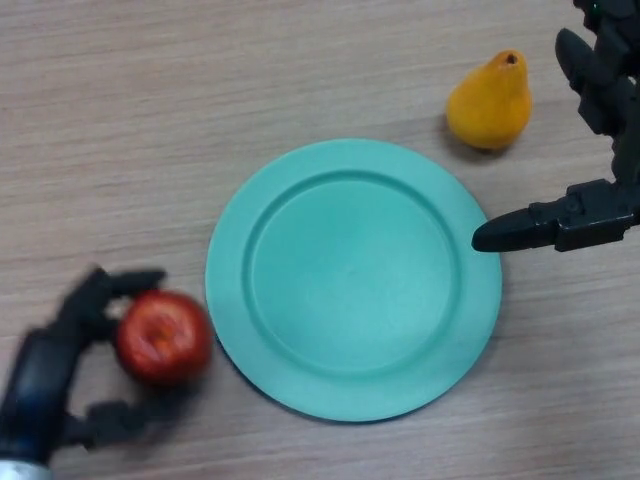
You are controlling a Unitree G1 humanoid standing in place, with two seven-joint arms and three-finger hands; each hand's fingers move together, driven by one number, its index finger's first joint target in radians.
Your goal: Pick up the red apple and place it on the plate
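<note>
A red apple is held at the lower left, just off the left rim of a teal plate in the middle of the wooden table. My left hand is curled round the apple, with fingers above it and the thumb below it. The plate holds nothing. My right hand hangs at the right edge, open, its thumb reaching over the plate's right rim and its fingers near the top right corner.
A yellow-orange pear lies on the table beyond the plate's upper right rim, close to my right hand's fingers.
</note>
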